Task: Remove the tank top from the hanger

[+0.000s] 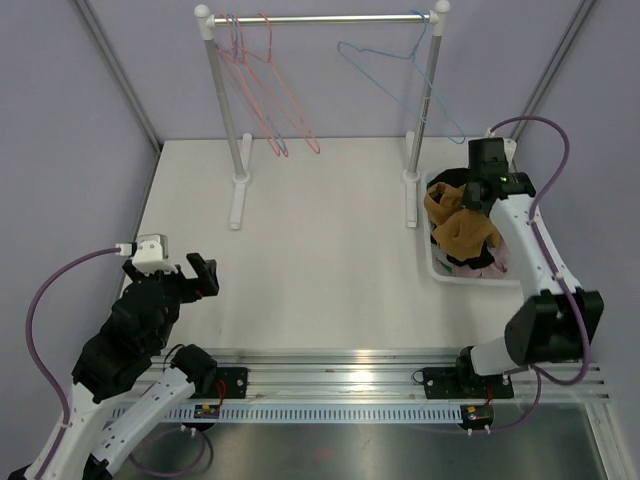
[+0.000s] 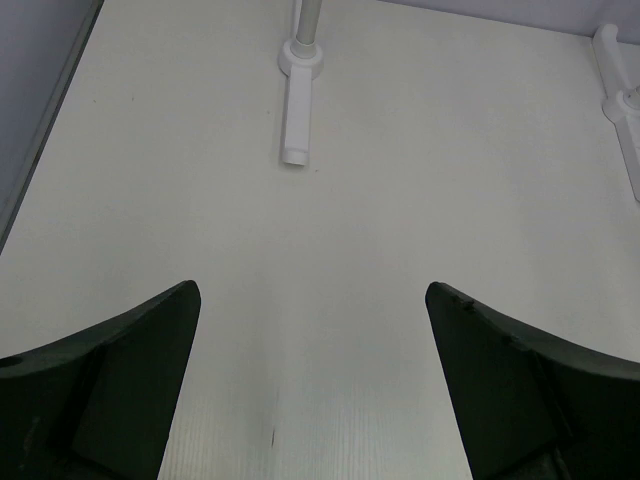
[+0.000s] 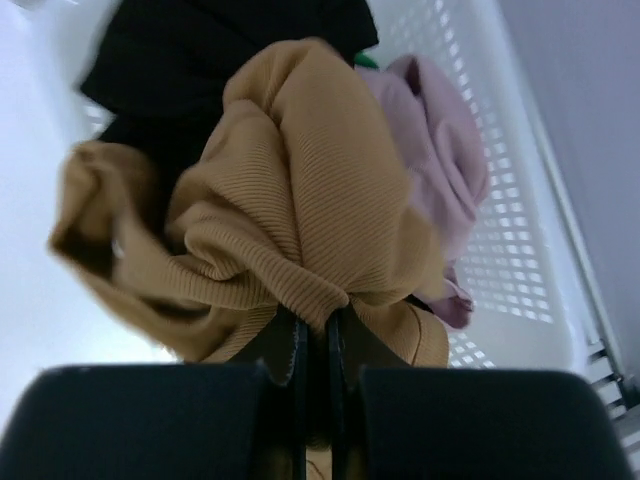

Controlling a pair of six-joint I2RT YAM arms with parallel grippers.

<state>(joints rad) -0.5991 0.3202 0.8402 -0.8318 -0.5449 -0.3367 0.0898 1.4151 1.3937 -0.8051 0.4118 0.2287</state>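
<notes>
Now my right end effector [image 3: 315,345] above the basket [image 1: 436,262], pinching the tan tank top [image 3: 300,230]; left end effector [image 2: 312,300] spread over bare counter [image 2: 330,230].

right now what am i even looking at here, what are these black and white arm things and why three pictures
These are two robot arms bolted to a table edge. The wide picture looks down from above; the other two come from cameras on each wrist. On the white table stands a clothes rack with bare pink hangers and a blue hanger. At the right sits a white basket of clothes. The right gripper is shut on a tan ribbed garment, probably the tank top, over the basket. The left gripper is open and holds nothing.
</notes>
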